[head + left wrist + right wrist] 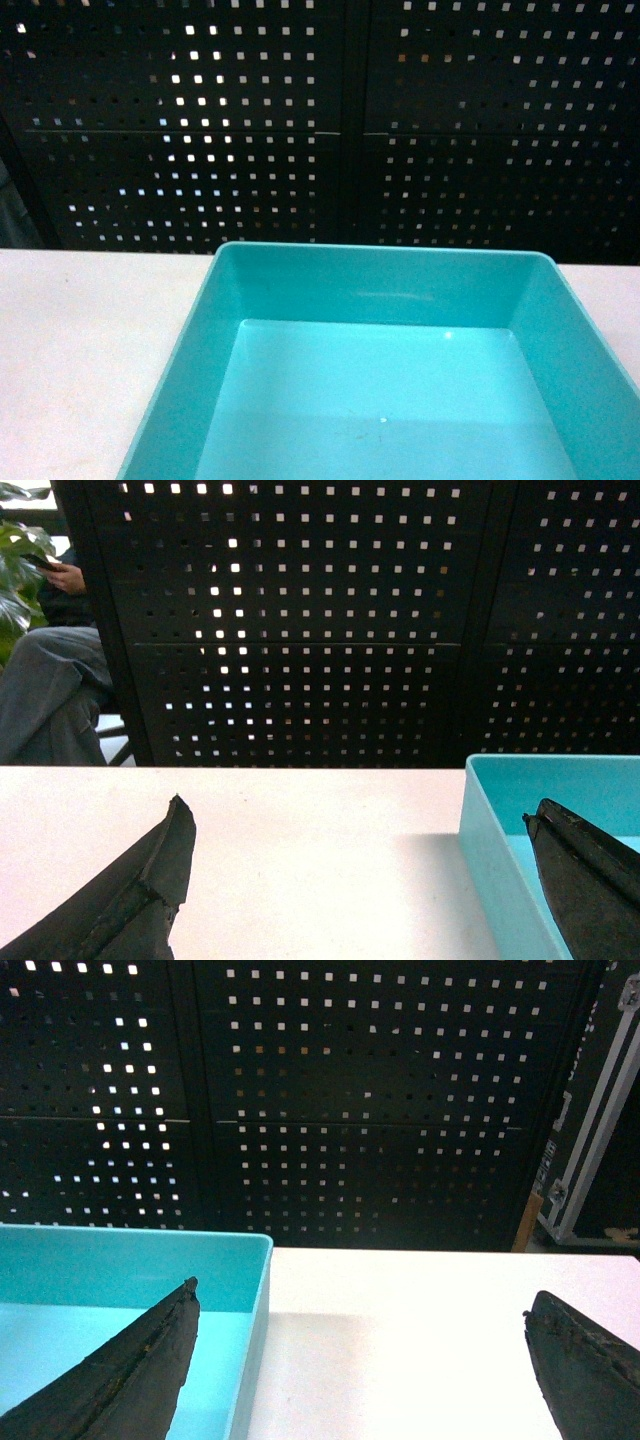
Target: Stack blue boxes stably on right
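1 glossy turquoise rectangular plastic tub (370, 290) fills the lower frame on a white table (90, 330).
Left gripper (355, 855) and right gripper (360, 1335) gape, grasping nothing.

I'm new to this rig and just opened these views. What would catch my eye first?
A turquoise tub fills the lower head view, empty and glossy, standing on a pale table. Behind it a black perforated panel spans the whole background, with light glinting through its holes. In the wrist views, each open tool points forward, well above the table: left tool, right tool.
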`<state>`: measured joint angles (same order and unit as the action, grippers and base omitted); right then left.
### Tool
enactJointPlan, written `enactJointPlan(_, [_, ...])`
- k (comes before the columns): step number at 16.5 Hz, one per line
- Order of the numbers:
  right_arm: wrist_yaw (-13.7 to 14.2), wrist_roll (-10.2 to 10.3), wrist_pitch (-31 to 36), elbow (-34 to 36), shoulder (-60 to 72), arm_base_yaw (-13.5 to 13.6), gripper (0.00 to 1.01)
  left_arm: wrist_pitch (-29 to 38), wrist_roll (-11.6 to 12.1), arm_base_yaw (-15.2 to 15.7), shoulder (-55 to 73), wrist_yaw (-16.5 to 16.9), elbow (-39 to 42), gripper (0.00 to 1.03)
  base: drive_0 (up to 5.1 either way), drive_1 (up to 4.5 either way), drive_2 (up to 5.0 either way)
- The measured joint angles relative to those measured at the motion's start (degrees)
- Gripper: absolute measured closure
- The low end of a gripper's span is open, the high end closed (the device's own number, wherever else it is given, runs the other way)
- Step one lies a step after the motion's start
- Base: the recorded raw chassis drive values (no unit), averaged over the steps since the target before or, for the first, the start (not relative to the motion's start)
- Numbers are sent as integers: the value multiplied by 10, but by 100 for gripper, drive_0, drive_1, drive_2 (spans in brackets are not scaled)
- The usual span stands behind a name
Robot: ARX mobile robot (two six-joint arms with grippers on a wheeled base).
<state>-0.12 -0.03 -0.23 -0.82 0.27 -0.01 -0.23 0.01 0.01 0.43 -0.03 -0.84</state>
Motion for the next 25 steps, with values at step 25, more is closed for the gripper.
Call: enactJointPlan(25, [-84, -74, 244, -256, 613, 28, 3, -8, -31, -54, 631, 176, -410, 5, 0, 0, 0])
